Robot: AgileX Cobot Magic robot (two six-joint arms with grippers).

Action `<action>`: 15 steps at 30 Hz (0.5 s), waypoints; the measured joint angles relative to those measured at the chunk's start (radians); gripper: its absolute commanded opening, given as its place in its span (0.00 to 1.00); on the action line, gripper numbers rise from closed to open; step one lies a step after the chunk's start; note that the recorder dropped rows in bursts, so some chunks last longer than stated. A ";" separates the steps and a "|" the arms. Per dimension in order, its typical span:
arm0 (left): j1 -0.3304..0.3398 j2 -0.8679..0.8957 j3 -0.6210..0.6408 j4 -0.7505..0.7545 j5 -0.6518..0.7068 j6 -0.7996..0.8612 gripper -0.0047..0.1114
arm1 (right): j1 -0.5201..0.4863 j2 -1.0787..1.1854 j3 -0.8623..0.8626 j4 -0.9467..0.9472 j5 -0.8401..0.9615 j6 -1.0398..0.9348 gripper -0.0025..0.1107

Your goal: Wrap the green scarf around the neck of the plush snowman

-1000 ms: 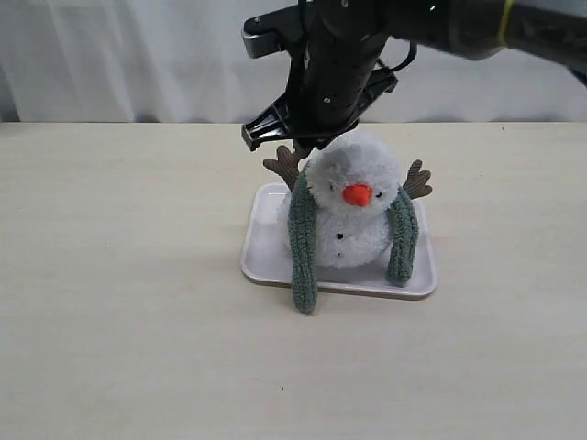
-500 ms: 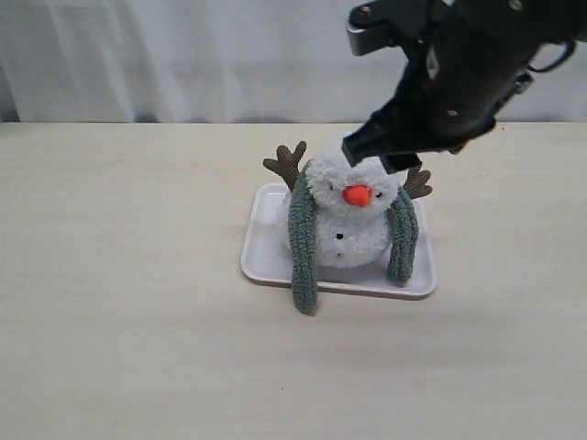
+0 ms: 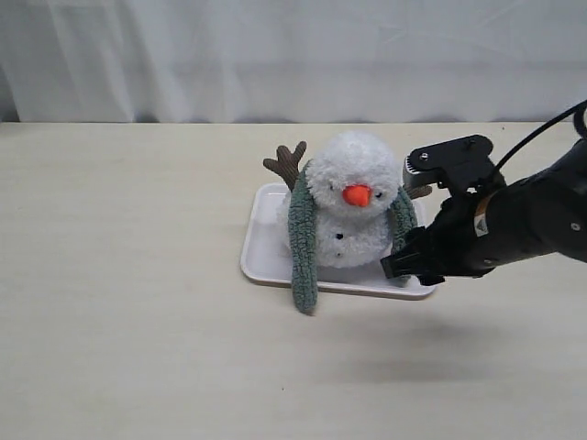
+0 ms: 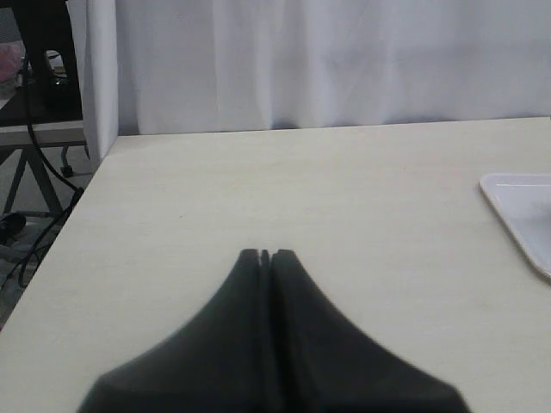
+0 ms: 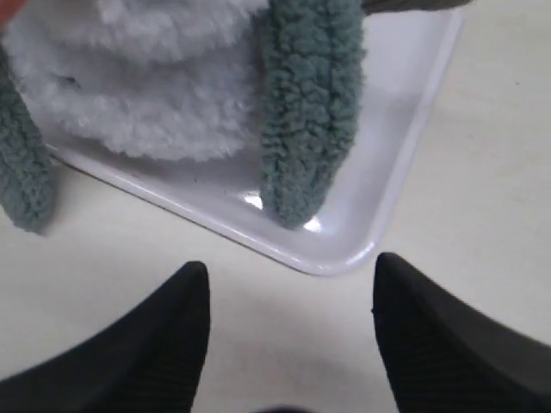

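The plush snowman [image 3: 353,215] stands upright on a white tray [image 3: 266,247], orange nose facing the camera. The green scarf [image 3: 301,240] is draped behind its neck [image 3: 356,209], with both ends hanging down the front; the left end reaches past the tray's rim onto the table. My right gripper [image 3: 404,268] hovers low by the tray's front right corner, open and holding nothing. In the right wrist view the scarf's right end [image 5: 306,112] and the snowman's body [image 5: 146,95] lie just beyond the open fingers. My left gripper [image 4: 265,255] is shut and empty over bare table.
The tray's corner [image 4: 521,211] shows at the edge of the left wrist view. A white curtain [image 3: 293,55] hangs behind the beige table [image 3: 119,275]. The table's left edge [image 4: 77,202] drops off toward a stand and cables.
My right arm has swung from above and behind the snowman's head down to the tray's front right corner. Snowman and scarf have not moved.
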 measured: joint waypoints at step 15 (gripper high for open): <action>0.000 0.000 0.000 0.000 0.000 0.000 0.04 | -0.068 0.193 -0.027 -0.040 -0.215 0.003 0.50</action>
